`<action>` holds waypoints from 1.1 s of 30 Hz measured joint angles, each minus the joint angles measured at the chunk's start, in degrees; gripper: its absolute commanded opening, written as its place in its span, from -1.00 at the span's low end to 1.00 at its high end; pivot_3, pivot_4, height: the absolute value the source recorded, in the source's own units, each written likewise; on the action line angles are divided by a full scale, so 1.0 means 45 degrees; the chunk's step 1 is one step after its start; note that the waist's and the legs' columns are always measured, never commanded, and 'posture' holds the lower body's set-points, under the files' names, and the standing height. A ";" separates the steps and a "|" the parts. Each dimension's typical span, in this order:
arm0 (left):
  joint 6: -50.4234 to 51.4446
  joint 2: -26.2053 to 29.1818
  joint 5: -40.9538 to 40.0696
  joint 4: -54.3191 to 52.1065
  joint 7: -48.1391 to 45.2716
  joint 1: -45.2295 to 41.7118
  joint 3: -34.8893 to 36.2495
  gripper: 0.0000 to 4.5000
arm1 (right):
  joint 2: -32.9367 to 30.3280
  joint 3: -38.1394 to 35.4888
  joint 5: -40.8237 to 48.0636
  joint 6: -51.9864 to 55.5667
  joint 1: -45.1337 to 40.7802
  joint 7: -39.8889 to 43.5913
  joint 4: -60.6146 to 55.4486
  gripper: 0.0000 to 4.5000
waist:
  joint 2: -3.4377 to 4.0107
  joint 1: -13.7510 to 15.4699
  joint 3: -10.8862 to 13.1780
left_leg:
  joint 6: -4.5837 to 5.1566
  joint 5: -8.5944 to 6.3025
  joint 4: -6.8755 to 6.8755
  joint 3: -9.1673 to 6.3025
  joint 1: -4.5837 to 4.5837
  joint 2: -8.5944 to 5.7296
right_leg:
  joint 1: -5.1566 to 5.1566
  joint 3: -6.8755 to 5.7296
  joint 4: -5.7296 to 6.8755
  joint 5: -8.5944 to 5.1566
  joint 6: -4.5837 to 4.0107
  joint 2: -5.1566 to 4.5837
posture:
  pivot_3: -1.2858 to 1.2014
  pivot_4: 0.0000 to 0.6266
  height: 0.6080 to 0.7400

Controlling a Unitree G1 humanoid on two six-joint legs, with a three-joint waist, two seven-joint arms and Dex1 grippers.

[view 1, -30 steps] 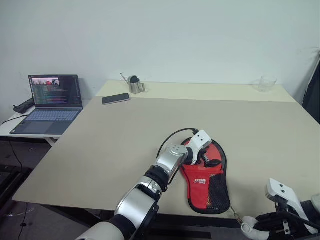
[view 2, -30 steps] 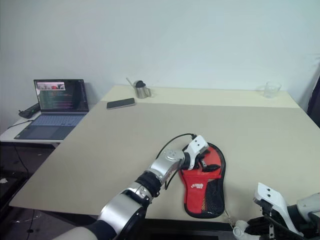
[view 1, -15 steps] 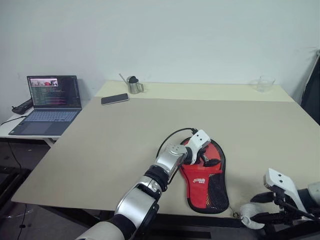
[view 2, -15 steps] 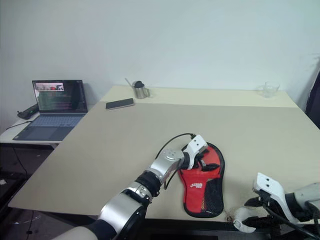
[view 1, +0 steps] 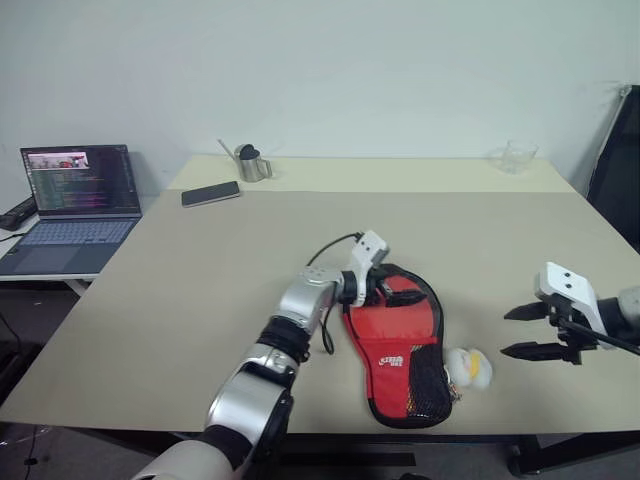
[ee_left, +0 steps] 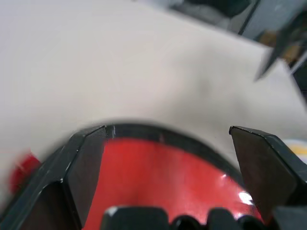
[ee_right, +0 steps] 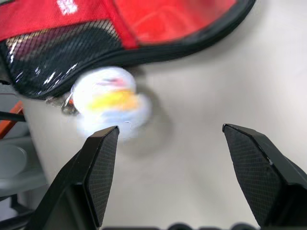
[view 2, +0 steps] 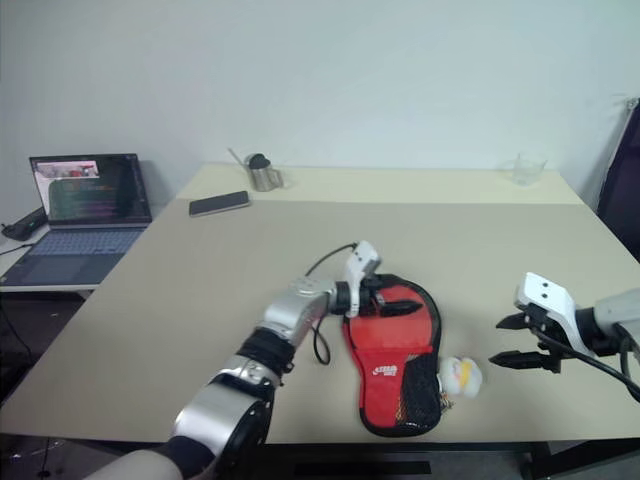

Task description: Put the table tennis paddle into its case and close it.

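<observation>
Beige and broad, the counter (view 1: pixel 200 300) is backed by a plain white wall, with a laptop (view 1: pixel 70 205) set on a side desk at about ten o'clock, a phone (view 1: pixel 211 193) and a steel cup (view 1: pixel 248 163) at eleven, and a clear glass (view 1: pixel 514 157) at one o'clock. The case (view 1: pixel 403 350) is laid red side up near the front edge, at roughly six o'clock, its round end toward twelve. A white and yellow charm (view 1: pixel 468 367) is seen just beside the case's narrow end, at its three o'clock. The left claw (view 1: pixel 383 290) is held spread over the round end, nothing pinched. The right claw (view 1: pixel 528 331) is spread too, apart from the charm. No paddle can be made out; whether it is inside cannot be told. If the zip is incomplete, the case could be left gaping. The charm could be tugged, so that the case is dragged off the edge.
</observation>
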 measured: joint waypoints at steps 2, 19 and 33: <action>0.0520 0.0612 -0.0417 -0.1111 -0.0470 0.0359 0.0025 1.00 | 0.0035 0.0110 -0.0019 -0.0124 -0.0253 0.0319 0.0264 0.68 | 0.0008 0.0015 0.0006 | -0.0002 -0.0001 0.0000 -0.0001 -0.0016 0.0000 | -0.0016 0.0002 -0.0001 0.0000 -0.0002 0.0000 | 0.03 -0.52 1.00; 0.2733 1.0467 -0.3667 -0.5667 -0.3877 0.3353 0.4119 1.00 | 0.0585 0.0718 -0.0641 -0.1916 -0.5754 0.2822 0.5608 0.68 | 0.0074 -0.0186 0.0065 | 0.0006 -0.0006 0.0000 0.0037 -0.0100 0.0006 | -0.0136 0.0047 0.0017 0.0002 -0.0016 0.0006 | 0.03 -0.52 1.00; 0.2766 1.2944 -0.4976 -0.6869 -0.4638 0.7642 0.8094 1.00 | 0.0841 0.1707 -0.1087 -0.3286 -0.6966 0.2964 0.6439 0.68 | 0.0141 -0.0213 0.0106 | 0.0009 -0.0007 -0.0002 0.0079 -0.0182 0.0013 | -0.0240 0.0080 0.0042 0.0003 -0.0023 0.0003 | 0.03 -0.52 1.00</action>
